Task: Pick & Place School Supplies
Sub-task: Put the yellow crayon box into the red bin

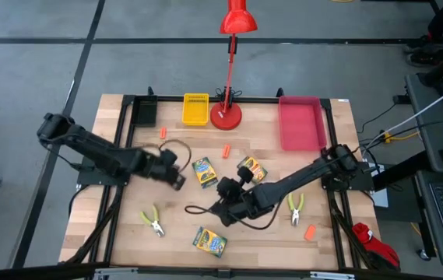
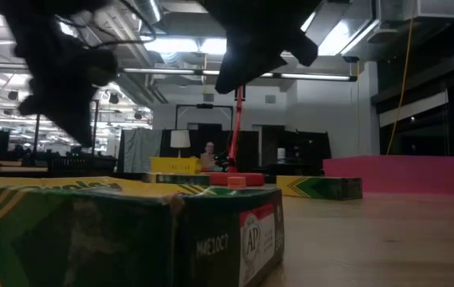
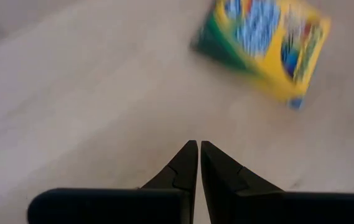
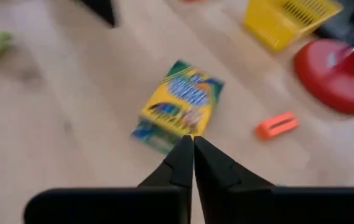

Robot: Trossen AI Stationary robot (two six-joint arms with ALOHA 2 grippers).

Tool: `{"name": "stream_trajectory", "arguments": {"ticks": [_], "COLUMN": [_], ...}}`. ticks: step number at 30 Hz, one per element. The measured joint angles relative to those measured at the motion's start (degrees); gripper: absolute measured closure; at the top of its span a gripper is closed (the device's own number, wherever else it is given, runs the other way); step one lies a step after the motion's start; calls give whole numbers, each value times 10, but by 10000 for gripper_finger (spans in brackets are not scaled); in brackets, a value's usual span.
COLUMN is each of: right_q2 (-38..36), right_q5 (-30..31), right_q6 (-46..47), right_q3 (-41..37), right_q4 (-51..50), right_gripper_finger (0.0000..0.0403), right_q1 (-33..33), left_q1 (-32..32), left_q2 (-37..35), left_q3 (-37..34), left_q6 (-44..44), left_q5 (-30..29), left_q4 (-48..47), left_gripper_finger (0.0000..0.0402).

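Three crayon boxes are lying flat on the wooden table point(image 1: 128, 109), each yellow with green edging and a multicoloured printed face. The middle crayon box point(image 1: 204, 172) is lying between the two grippers, apart from both. The left gripper point(image 3: 199, 149) is showing its fingers pressed together with nothing between them; the box is lying beyond their tips, off to one side, untouched. The right gripper point(image 4: 193, 144) is likewise showing its fingers pressed tip to tip, empty; the same box point(image 4: 178, 104) is lying just ahead of their tips, and whether they are touching it cannot be told. An orange piece point(image 4: 277, 125) is lying farther off beside that box. A second crayon box point(image 1: 252, 169) is lying just beside the right gripper's wrist, and a third crayon box point(image 1: 209, 241) is lying nearer the front edge of the table than both sets of fingers.
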Motion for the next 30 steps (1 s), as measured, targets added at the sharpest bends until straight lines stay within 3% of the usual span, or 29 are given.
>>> {"name": "stream_trajectory", "arguments": {"ticks": [3, 8, 13, 21, 30], "right_q2": [0, 0, 9, 65, 82], "right_q5": [-24, -41, -94, -176, -238], "right_q6": [16, 28, 11, 15, 49], "right_q3": [0, 0, 1, 1, -30], "right_q4": [0, 5, 29, 55, 101], "right_gripper_finger": [367, 362, 365, 357, 314], "right_q1": [-1, -3, -15, -51, -64], "left_q1": [88, 255, 359, 390, 388], "left_q2": [-12, 3, 19, 80, 150], "left_q3": [0, 0, 0, 0, 1], "left_q6": [51, 168, 233, 250, 231], "left_q5": [47, 229, 301, 371, 409], "left_q4": [36, 101, 112, 181, 247], "left_gripper_finger": [387, 387, 387, 387, 387]}}
